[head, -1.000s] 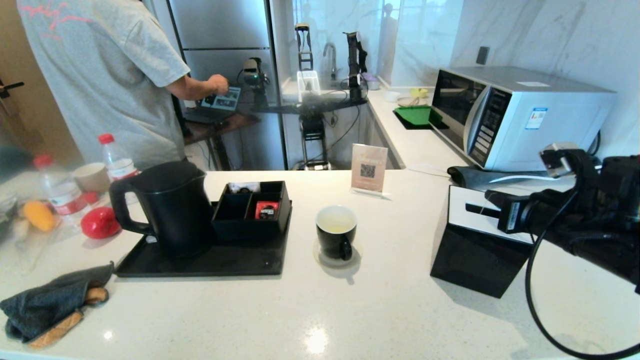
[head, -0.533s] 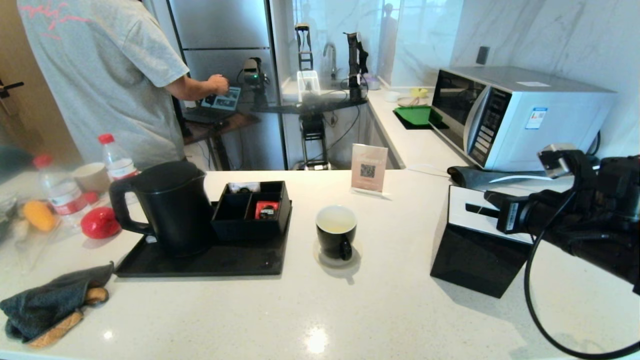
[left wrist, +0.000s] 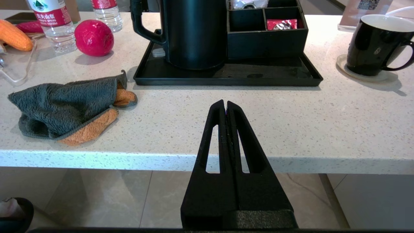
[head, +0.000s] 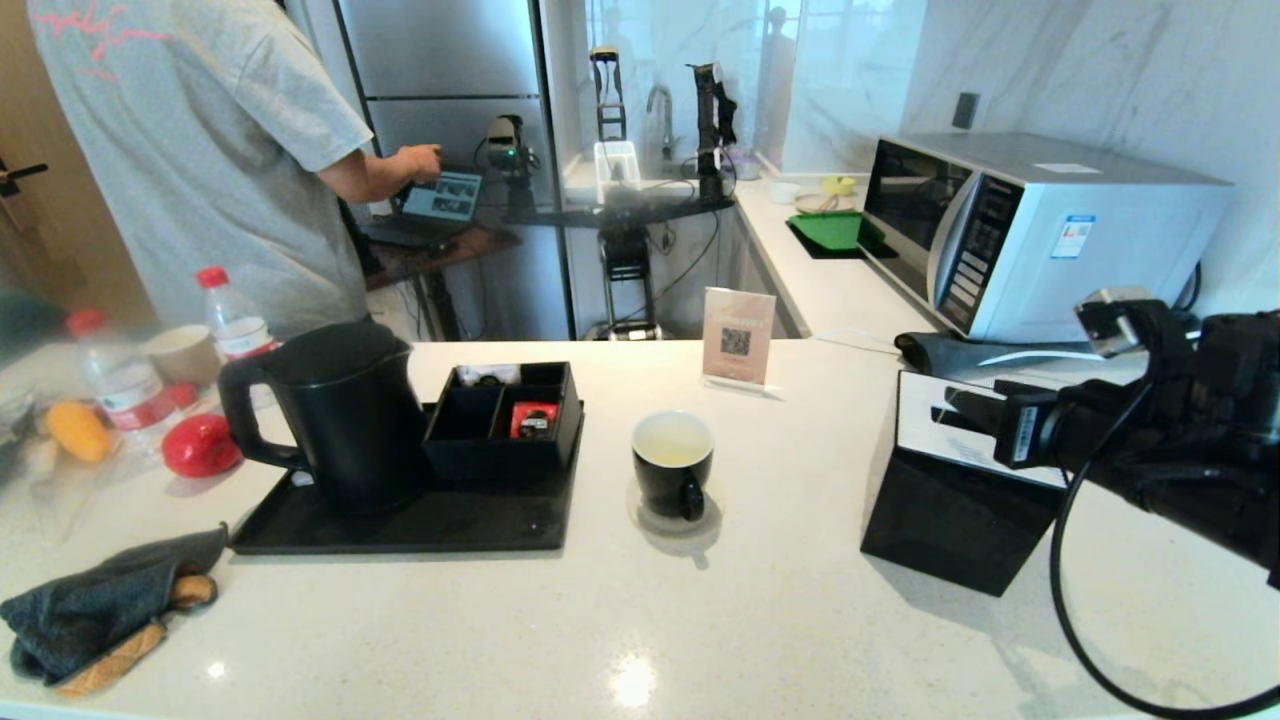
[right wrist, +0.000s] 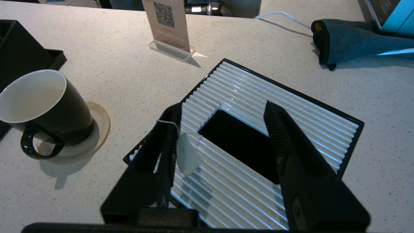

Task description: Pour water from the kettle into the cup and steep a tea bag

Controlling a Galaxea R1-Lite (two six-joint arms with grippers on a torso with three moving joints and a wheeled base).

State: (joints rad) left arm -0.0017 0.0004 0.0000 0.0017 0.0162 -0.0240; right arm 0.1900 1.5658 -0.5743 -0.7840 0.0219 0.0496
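Head view: right gripper (right wrist: 223, 111) hangs over the black tissue box (head: 955, 500), fingers spread, tea bag (right wrist: 187, 153) stuck to one. Cup (head: 673, 463) sits mid-bench, kettle (head: 340, 415) on its tray; left gripper (left wrist: 225, 105) fingers pressed together.

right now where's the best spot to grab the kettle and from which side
Probably the big loop handle of the kettle. It sticks out on the kettle's left, away from the compartment box crowding its right, and the kettle stands upright on the black tray. Coming in level from the left, with fingers closing across the handle's vertical bar, looks the least obstructed.
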